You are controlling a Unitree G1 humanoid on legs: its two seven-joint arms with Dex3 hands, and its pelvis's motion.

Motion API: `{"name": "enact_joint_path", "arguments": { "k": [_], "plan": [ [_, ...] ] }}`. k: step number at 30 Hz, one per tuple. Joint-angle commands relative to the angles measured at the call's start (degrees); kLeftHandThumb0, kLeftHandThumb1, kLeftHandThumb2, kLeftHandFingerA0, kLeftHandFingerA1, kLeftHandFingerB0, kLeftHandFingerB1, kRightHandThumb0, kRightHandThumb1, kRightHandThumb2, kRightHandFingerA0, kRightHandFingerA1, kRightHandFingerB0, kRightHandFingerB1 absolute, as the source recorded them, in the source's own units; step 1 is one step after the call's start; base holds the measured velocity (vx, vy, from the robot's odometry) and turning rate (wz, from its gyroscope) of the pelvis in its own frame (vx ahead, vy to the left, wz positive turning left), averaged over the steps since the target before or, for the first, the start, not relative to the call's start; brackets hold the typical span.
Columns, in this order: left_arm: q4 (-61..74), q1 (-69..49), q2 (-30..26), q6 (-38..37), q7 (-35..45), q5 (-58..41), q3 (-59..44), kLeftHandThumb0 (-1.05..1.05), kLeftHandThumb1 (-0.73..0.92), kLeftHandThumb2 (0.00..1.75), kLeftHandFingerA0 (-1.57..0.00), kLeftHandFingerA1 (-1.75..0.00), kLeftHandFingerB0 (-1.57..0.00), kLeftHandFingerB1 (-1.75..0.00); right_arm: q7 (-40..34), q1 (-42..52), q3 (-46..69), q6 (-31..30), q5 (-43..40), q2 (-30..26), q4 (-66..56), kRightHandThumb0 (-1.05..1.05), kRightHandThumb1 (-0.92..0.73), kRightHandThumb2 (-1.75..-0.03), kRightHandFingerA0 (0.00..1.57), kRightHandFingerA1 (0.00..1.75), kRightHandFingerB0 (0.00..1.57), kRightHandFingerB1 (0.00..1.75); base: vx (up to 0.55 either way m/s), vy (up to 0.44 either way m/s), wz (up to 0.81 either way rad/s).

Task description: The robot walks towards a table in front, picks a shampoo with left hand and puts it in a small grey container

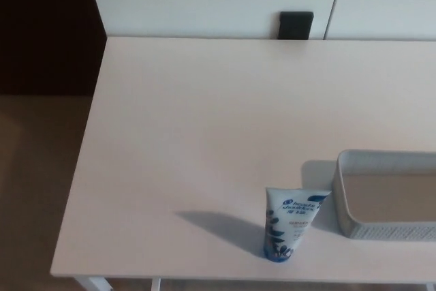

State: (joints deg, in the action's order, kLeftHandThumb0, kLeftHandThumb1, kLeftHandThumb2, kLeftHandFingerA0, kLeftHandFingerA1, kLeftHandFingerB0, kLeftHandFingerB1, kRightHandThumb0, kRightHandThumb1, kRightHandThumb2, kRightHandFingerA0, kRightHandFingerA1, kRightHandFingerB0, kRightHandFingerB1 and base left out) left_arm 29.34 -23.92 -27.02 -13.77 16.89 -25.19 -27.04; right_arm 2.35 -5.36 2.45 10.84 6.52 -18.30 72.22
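Shampoo tube (289, 226) stands seemingly upright, cap down, beside container (388, 231); hands unseen.

Dim, soft light from the right — the tube (289, 226) throws a long shadow leftward across the table (204, 114), everything slightly blurred.

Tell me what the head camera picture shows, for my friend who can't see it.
A white and blue shampoo tube stands cap-down near the front edge of a pale table, just left of an empty grey container. No robot hands show.
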Motion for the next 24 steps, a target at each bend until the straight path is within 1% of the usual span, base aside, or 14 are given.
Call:
{"name": "enact_joint_path", "arguments": {
  "k": [1,3,5,6,7,11,12,13,14,15,17,19,21,24],
  "plan": [
    [14.2,17.5,-10.8,20.2,1.5,-6.3,14.4,-0.47,0.3,0.67,0.0,-0.2,0.0,-0.17,0.3,0.0,-0.3,-0.9,0.5,-1.0,0.8,-0.29,-0.62,-0.58,0.6,0.41,0.45,0.36,0.0,0.0,0.0],
    [13.5,20.5,-10.9,22.9,1.3,-5.0,17.7,-0.49,0.31,0.69,-0.01,-0.22,0.0,-0.21,0.2,-0.2,-0.5,-1.3,0.7,-1.0,0.7,-0.3,-0.61,-0.58,0.58,0.41,0.45,0.35,0.0,0.0,0.0],
    [12.1,23.4,-10.2,24.4,1.5,-2.5,21.2,-0.48,0.31,0.69,0.0,-0.23,0.0,-0.19,0.2,-0.2,-0.6,-1.5,0.8,-1.0,0.5,-0.29,-0.61,-0.58,0.59,0.41,0.45,0.35,0.0,0.0,0.0],
    [9.6,25.6,-9.0,24.7,2.3,0.0,24.3,-0.46,0.36,0.68,0.0,-0.26,0.0,-0.15,0.2,-0.2,-0.7,-1.5,0.8,-0.9,0.5,-0.29,-0.61,-0.58,0.64,0.42,0.45,0.35,0.0,0.0,0.0],
    [7.0,27.3,-7.8,24.8,3.2,2.0,27.0,-0.5,0.31,0.67,0.0,-0.24,0.0,-0.09,0.3,-0.2,-0.7,-1.3,0.8,-0.9,0.5,-0.38,-0.52,-0.72,0.6,0.51,0.41,0.44,0.0,0.0,0.0],
    [1.7,29.5,-6.1,26.4,4.1,3.8,32.1,-0.55,0.33,0.69,0.0,-0.23,0.0,-0.06,0.5,-0.2,-0.8,-1.3,0.7,-0.9,0.7,-0.39,-0.52,-0.73,0.6,0.52,0.41,0.44,0.0,0.0,0.0],
    [-0.4,30.0,-5.6,26.8,4.6,4.1,33.9,-0.57,0.33,0.67,0.0,-0.19,0.0,0.0,0.4,-0.2,-0.8,-1.3,0.7,-0.9,0.7,-0.3,-0.61,-0.58,0.64,0.42,0.46,0.35,0.0,0.0,0.0],
    [-1.2,30.2,-5.5,26.8,4.7,4.2,34.5,-0.57,0.33,0.67,0.0,-0.19,0.0,0.0,0.4,-0.2,-0.9,-1.3,0.7,-0.9,0.7,-0.3,-0.61,-0.58,0.64,0.42,0.46,0.35,0.0,0.0,0.0],
    [-2.2,30.1,-5.4,27.0,4.9,4.4,35.3,-0.59,0.34,0.68,0.0,-0.18,0.0,0.0,0.4,-0.1,-1.0,-1.2,0.8,-0.7,0.6,-0.3,-0.62,-0.59,0.64,0.42,0.45,0.35,0.0,0.0,0.0],
    [-4.0,30.2,-5.3,27.1,5.4,5.4,36.8,-0.62,0.36,0.7,0.0,-0.18,0.0,0.0,0.1,-0.1,-1.4,-1.5,1.1,-0.7,0.5,-0.4,-0.53,-0.73,0.61,0.52,0.42,0.45,0.0,0.0,0.0],
    [-8.2,30.5,-4.1,28.5,6.1,5.1,39.7,-0.62,0.36,0.69,0.0,-0.16,0.0,0.0,0.2,-0.1,-1.3,-1.3,0.8,-0.5,0.6,-0.39,-0.52,-0.73,0.62,0.52,0.42,0.45,0.0,0.0,0.0],
    [-10.6,30.2,-3.3,28.0,6.3,5.7,41.6,-0.59,0.34,0.67,0.0,-0.15,0.0,0.0,0.3,0.1,-1.3,-0.8,0.7,-0.5,0.5,-0.39,-0.52,-0.73,0.62,0.52,0.42,0.45,0.0,0.0,0.0],
    [-13.2,30.3,-2.9,26.9,5.6,9.0,44.0,-0.65,0.38,0.72,0.0,-0.18,0.0,0.0,0.2,-0.2,-1.3,-0.7,0.7,-0.4,0.4,-0.4,-0.52,-0.74,0.63,0.53,0.42,0.45,0.0,0.0,0.0],
    [-15.4,30.8,-2.1,26.4,5.4,10.0,45.4,-0.65,0.38,0.72,0.0,-0.2,0.0,0.0,0.2,-0.5,-1.5,-0.6,0.8,-0.2,0.2,-0.39,-0.52,-0.73,0.61,0.51,0.43,0.45,0.0,0.0,0.0]
  ]
}}
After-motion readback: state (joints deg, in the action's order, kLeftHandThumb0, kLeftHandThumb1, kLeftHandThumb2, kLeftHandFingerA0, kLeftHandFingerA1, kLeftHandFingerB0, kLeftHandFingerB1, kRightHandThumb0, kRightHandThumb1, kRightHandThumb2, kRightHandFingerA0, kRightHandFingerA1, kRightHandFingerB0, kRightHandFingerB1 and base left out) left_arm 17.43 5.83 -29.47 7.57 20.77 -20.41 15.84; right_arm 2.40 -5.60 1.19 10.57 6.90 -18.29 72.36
